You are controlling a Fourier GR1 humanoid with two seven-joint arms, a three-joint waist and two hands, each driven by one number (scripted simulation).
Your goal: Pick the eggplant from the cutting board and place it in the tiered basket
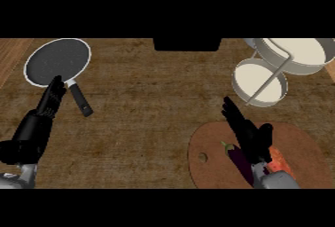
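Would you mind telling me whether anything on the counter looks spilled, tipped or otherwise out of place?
Nothing stands out. The eggplant lies on the cutting board beside an orange vegetable, under the right robot hand. The tiered basket and frying pan sit normally; the left robot hand rests open.
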